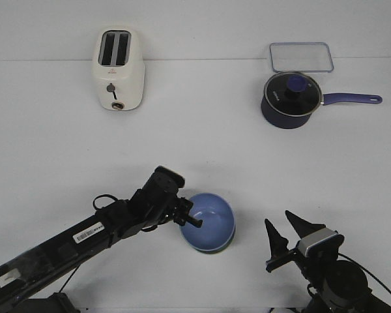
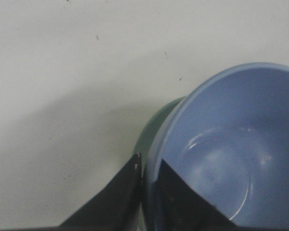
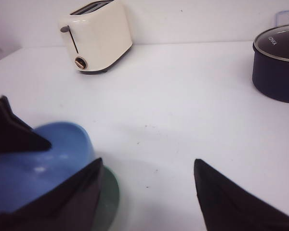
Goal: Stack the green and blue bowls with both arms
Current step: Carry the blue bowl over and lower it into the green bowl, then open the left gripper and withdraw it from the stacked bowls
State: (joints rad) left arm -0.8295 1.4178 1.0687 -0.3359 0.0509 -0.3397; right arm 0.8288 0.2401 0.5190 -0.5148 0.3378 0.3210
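While your left gripper (image 1: 194,217) pinches the blue bowl's (image 1: 212,223) rim over the green bowl (image 2: 156,122), seat it; then release; your right gripper (image 1: 288,235) waits spread.

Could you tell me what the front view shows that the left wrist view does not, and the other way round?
Only the front view shows the toaster, the lidded saucepan, the clear container lid behind it, and the right gripper, open and apart from the bowls. The left wrist view shows more of the green bowl, a sliver of it under the blue one, so the two are nested. Both show the blue bowl and the left gripper, with one of its fingers inside the rim and one outside.
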